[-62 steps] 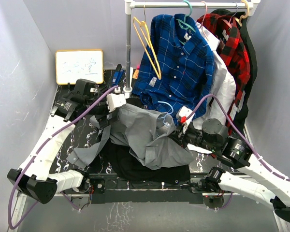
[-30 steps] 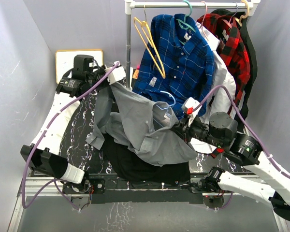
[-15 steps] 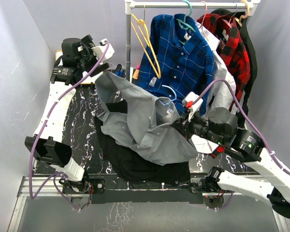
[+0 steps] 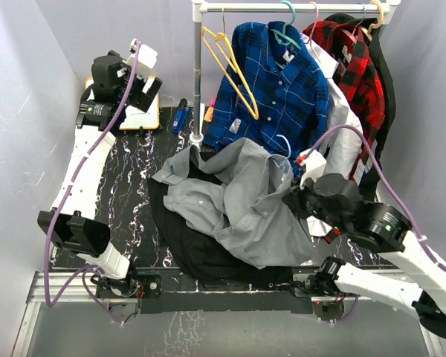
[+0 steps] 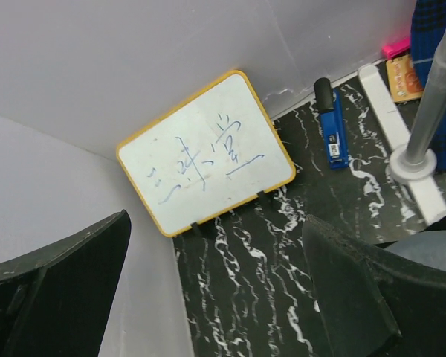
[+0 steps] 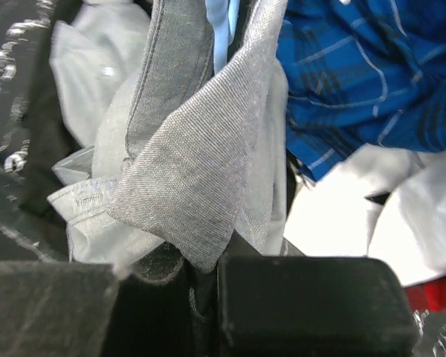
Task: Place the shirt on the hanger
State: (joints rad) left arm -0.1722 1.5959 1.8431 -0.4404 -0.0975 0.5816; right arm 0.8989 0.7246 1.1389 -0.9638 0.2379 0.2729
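Note:
The grey shirt (image 4: 238, 201) lies crumpled on the black cloth in the middle of the table, one sleeve trailing left. The hanger shows only as a light-blue hook (image 4: 285, 141) above the shirt's far edge and a pale blue strip (image 6: 221, 33) between folds. My right gripper (image 4: 293, 197) is at the shirt's right side, shut on a grey collar fold (image 6: 193, 171) that runs down between its fingers (image 6: 305, 305). My left gripper (image 4: 140, 93) is raised at the back left, well away from the shirt, open and empty (image 5: 215, 297) over the table.
A yellow-framed whiteboard (image 5: 208, 149) leans on the back wall below my left gripper, with a blue stapler-like tool (image 5: 331, 126) beside it. The rack pole (image 4: 198, 74) holds yellow hangers (image 4: 230, 59), a blue plaid shirt (image 4: 275, 89) and red plaid clothes (image 4: 349, 67). A black cloth (image 4: 201, 256) lies under the shirt.
My left gripper came away from the grey shirt and moved up to the back left. The lifted part of the shirt fell onto the table. The right gripper stayed shut, shifting slightly right.

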